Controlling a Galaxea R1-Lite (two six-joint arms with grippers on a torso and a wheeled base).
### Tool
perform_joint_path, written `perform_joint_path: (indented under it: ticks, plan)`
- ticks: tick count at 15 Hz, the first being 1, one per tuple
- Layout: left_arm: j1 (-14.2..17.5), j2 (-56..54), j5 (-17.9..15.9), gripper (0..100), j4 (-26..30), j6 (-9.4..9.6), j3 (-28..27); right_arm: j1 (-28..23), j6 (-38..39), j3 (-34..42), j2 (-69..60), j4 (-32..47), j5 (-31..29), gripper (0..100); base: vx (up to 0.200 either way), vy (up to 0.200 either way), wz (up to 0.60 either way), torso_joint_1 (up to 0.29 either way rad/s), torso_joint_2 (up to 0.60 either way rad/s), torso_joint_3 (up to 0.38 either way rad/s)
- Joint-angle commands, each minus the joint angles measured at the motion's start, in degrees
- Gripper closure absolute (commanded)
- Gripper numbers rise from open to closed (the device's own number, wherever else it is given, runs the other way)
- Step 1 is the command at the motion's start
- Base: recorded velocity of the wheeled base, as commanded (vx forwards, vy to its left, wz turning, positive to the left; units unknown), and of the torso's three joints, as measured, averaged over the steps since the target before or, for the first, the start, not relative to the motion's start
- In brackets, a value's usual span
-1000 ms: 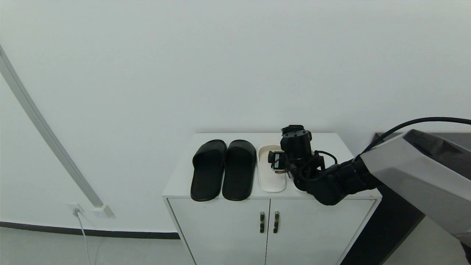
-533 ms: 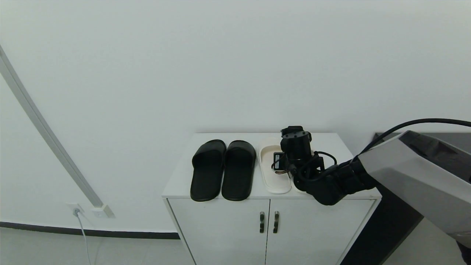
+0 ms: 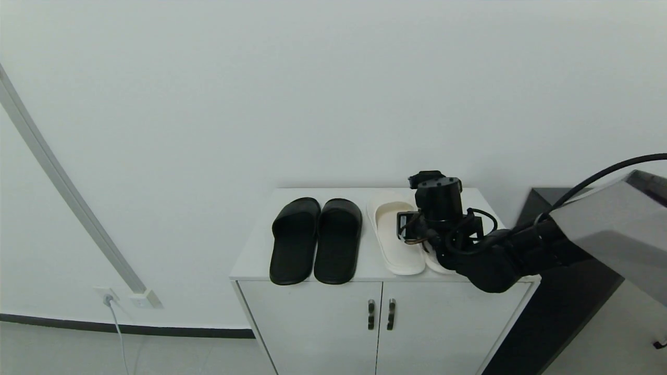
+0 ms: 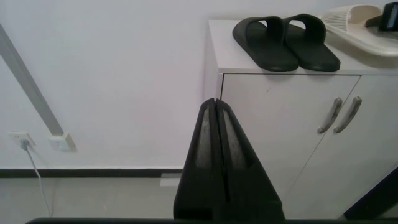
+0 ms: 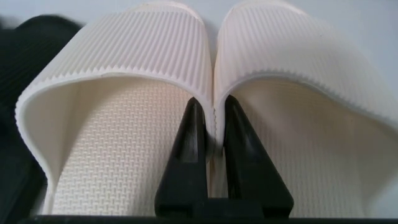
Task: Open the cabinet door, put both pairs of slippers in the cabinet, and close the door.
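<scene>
- The right gripper [image 5: 210,112] has one finger inside each of the white slippers [image 3: 397,242]. It is clamped on the two inner strap edges where they meet.
- The white slippers lie side by side on top of the cabinet [image 3: 254,255], right of centre in the head view. The arm covers most of the right-hand slipper.
- In the right wrist view the ribbed straps [image 5: 130,56] arch over the fingers [image 5: 189,134], and the textured footbeds run underneath.
- The black slippers [image 3: 316,240] sit as a neat pair just left of the white ones. They touch each other, and their heels are at the cabinet's front edge.
- Both doors [image 3: 312,330] of the cabinet are closed. Their two dark handles [image 3: 371,314] stand upright next to each other at the middle seam, in the lower centre of the head view.
- The left gripper [image 4: 215,102] has its fingers pressed together on nothing. It is just above the height of the cabinet top and away from the cabinet's left side, pointing toward the cabinet.
- A wall socket [image 3: 107,297] with a cable sits at the lower left of the head view. It is at the foot of a slanted grey rail [image 3: 62,182] on the white wall.
</scene>
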Motion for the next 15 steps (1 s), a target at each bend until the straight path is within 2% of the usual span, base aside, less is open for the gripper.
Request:
perform_joint_path:
  ticks: [1,3,4,5,7,8,10,15]
  plan:
    - [0.0,0.1,0.0,100,0.0,0.10,0.0,0.0,-4.3,16.2,-16.3,-4.1,8.1,100,0.000,0.000,0.00,0.000,0.00,0.000]
    - [0.0,0.1,0.0,100,0.0,0.01,0.0,0.0,-8.0,25.5,-23.2,-7.9,14.3,100,0.000,0.000,0.00,0.000,0.00,0.000]
    - [0.0,0.1,0.0,100,0.0,0.01,0.0,0.1,-9.4,31.8,-28.8,-8.5,19.6,100,0.000,0.000,0.00,0.000,0.00,0.000]
    - [0.0,0.1,0.0,100,0.0,0.01,0.0,0.0,-9.5,34.4,-30.9,-8.5,22.2,100,0.000,0.000,0.00,0.000,0.00,0.000]
    - [0.0,0.1,0.0,100,0.0,0.01,0.0,-0.8,-9.5,41.6,-38.0,-8.4,33.4,100,0.000,0.000,0.00,0.000,0.00,0.000]
    - [0.0,0.1,0.0,100,0.0,0.01,0.0,-1.0,-9.5,43.3,-39.9,-8.4,37.0,100,0.000,0.000,0.00,0.000,0.00,0.000]
    - [0.0,0.1,0.0,100,0.0,0.01,0.0,-1.0,-9.2,43.2,-39.9,-8.1,39.4,100,0.000,0.000,0.00,0.000,0.00,0.000]
    - [0.0,0.1,0.0,100,0.1,0.01,0.0,-0.9,-9.1,42.9,-36.7,-8.1,39.7,100,0.000,0.000,0.00,0.000,0.00,0.000]
